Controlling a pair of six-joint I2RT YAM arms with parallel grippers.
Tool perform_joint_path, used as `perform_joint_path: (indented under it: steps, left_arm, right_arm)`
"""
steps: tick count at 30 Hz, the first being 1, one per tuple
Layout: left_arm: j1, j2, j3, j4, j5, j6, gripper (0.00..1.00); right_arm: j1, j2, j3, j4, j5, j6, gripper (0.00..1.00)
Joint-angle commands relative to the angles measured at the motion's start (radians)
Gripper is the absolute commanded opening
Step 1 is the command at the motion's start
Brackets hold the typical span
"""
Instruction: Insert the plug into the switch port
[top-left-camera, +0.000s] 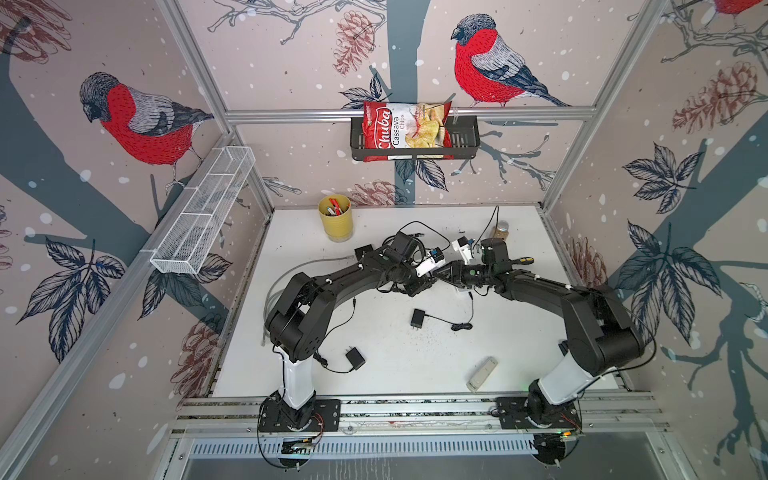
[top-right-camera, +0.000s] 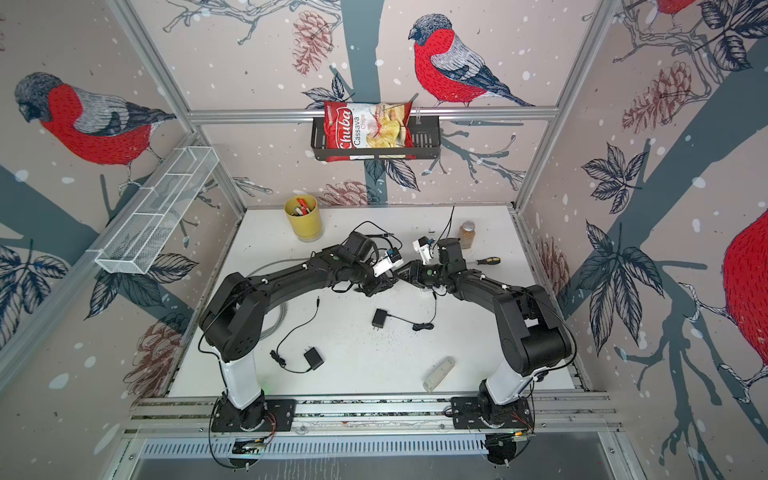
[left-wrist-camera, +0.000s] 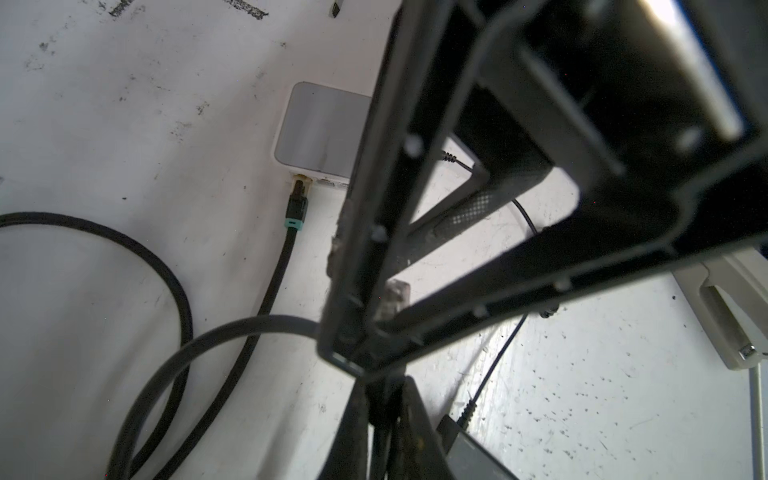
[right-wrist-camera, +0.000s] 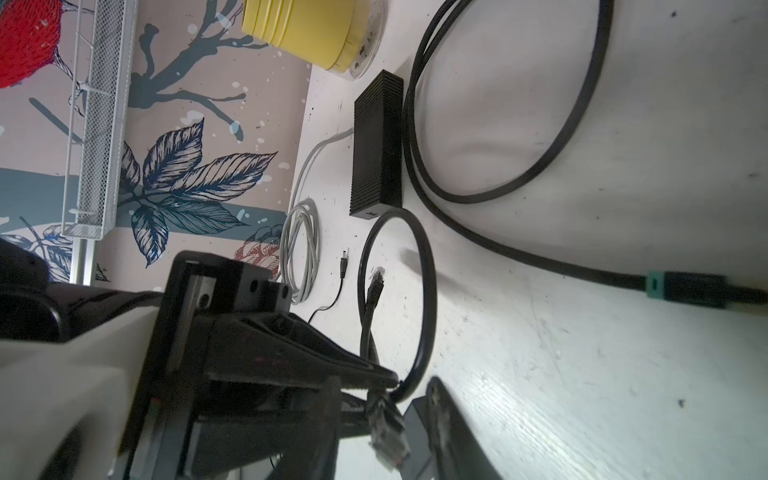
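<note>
Left claw (top-left-camera: 424, 283) and right claw (top-left-camera: 442, 272) meet tip to tip over the middle of the table (top-left-camera: 519, 340) in both top views. What lies between them is too small for us to make out there. We see a yellow cup (top-left-camera: 336, 218) near the back wall, a screwdriver (top-left-camera: 521, 261) just beyond the right arm, and a black adapter (top-left-camera: 417, 319) on the table in front of the claws.

From the left wrist we find the switch (left-wrist-camera: 322, 129) — a small white box lying flat on the table — with a teal-banded connector (left-wrist-camera: 296, 205) seated in one of its ports. The clear plug (left-wrist-camera: 392, 299) shows through the right claw's black frame, apart from the switch and not in any port. A black cable (left-wrist-camera: 232, 332) curves in toward it across the table.

From the right wrist we see the left claw (right-wrist-camera: 391, 379) clenched on the black cable (right-wrist-camera: 432, 299) just behind the clear plug (right-wrist-camera: 388, 430), which juts out past its tips. The plug sits between the right claw's fingers (right-wrist-camera: 451, 419); they stand just clear of it and do not pinch it. The cable loops round behind the plug, and a second clear connector (right-wrist-camera: 376, 280) lies inside that loop. A black power brick (right-wrist-camera: 377, 145) lies just beyond the loop — a coil of grey cable (right-wrist-camera: 301, 249) lies beside it, toward the wall.
</note>
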Motion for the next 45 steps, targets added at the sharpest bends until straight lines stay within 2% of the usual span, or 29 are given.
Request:
perform_joint_path:
  steps: [1, 12, 17, 21, 26, 39, 45]
  left_arm:
    - [0.005, 0.004, 0.016, -0.009, 0.054, 0.019, 0.05]
    - [0.021, 0.007, 0.020, -0.029, 0.121, 0.034, 0.03]
    - [0.021, 0.018, 0.026, -0.050, 0.141, 0.051, 0.02]
    - [0.023, 0.023, 0.029, -0.061, 0.149, 0.058, 0.02]
    - [0.024, 0.026, 0.031, -0.059, 0.161, 0.056, 0.02]
    - [0.028, 0.022, 0.023, -0.050, 0.165, 0.049, 0.02]
    - [0.030, 0.018, 0.021, -0.048, 0.171, 0.049, 0.02]
  right_arm:
    - [0.002, -0.013, -0.017, 0.018, -0.040, -0.028, 0.34]
    - [-0.007, -0.034, -0.054, 0.065, -0.068, -0.010, 0.27]
    - [-0.018, -0.043, -0.061, 0.088, -0.083, 0.006, 0.37]
    - [-0.035, -0.054, -0.068, 0.088, -0.091, 0.002, 0.39]
    - [-0.036, -0.051, -0.081, 0.094, -0.102, -0.001, 0.33]
    - [-0.028, -0.055, -0.104, 0.111, -0.125, -0.012, 0.28]
    - [-0.027, -0.058, -0.105, 0.112, -0.121, -0.013, 0.22]
